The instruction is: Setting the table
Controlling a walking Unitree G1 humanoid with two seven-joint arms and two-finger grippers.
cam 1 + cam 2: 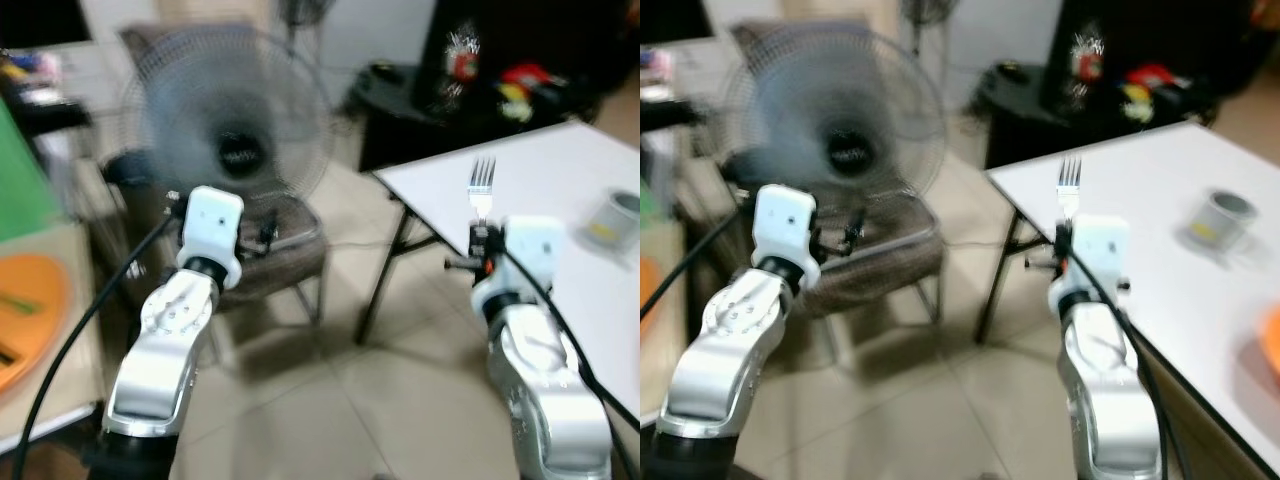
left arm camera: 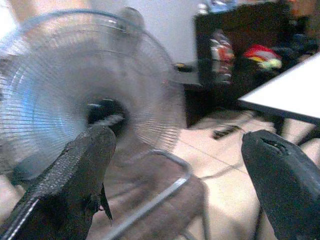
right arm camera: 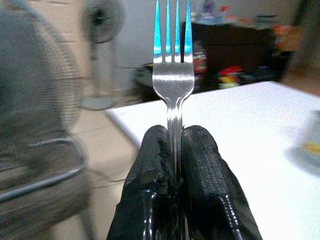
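Starting at the far left of the head views, an orange plate point(image 1: 25, 310) lies on a pale worktop point(image 1: 45, 400) at the picture's edge, with a green shape point(image 1: 20, 180) behind it. Next comes the left gripper point(image 2: 175, 185), raised in the air before a standing fan point(image 1: 225, 130) and a brown chair point(image 1: 270, 250); its wrist view shows the two black fingers point(image 2: 75, 180) spread wide apart with nothing between them. Tiled floor point(image 1: 350, 400) runs between the two arms. Further right, the right gripper point(image 3: 176, 150) is held up at the near corner of the white worktop point(image 1: 1160, 200), its fingers point(image 3: 205, 160) pressed together on the handle of a silver fork point(image 3: 173, 80). That fork stands upright, tines pointing up, above the worktop's edge rather than lying on it. A grey mug point(image 1: 1218, 218) with a yellow mark sits on the white worktop to the right of the fork, well apart from it. An orange edge point(image 1: 1272, 340) of something shows at the far right border. Behind, a dark cabinet point(image 1: 1120, 70) carries blurred coloured items.
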